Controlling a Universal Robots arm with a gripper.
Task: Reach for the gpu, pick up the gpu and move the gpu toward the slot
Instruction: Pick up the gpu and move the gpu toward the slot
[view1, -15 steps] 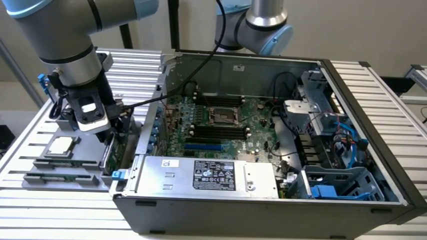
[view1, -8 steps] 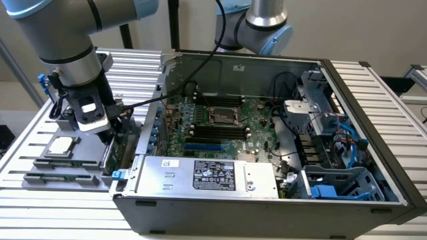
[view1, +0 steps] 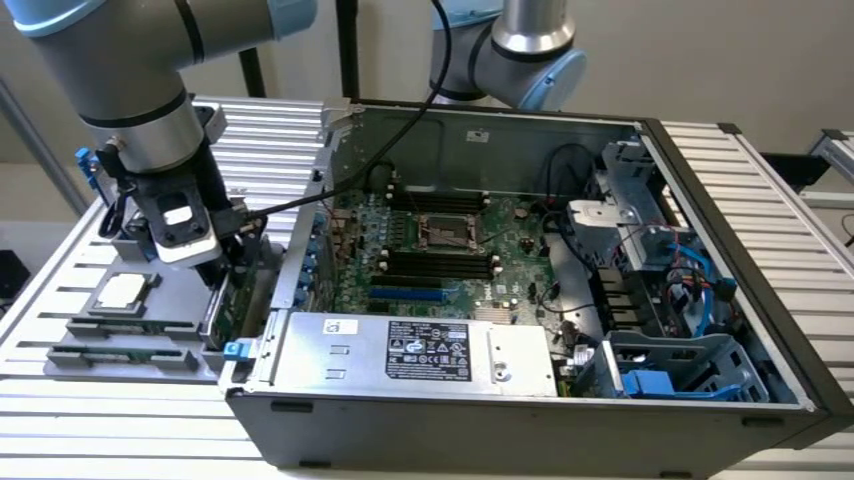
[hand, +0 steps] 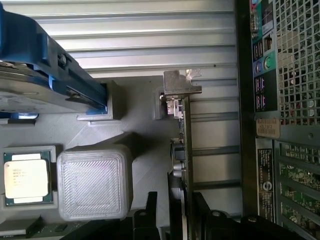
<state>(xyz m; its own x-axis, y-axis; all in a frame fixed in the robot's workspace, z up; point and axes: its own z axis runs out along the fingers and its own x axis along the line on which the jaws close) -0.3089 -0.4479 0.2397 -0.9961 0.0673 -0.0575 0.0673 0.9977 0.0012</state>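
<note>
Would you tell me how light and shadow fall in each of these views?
Wrist view: the gpu reads dark edge-on, its bracket catches light, the grey block casts a soft shadow. Exterior view: even light; the computer case interior is dimmer than the bright table.

robotics lab: open computer case (view1: 534, 432), slatted bench (view1: 781, 190)

The gpu (hand: 186, 142) stands on edge between the chip (hand: 26, 177) and the computer case (hand: 280, 125).
</note>
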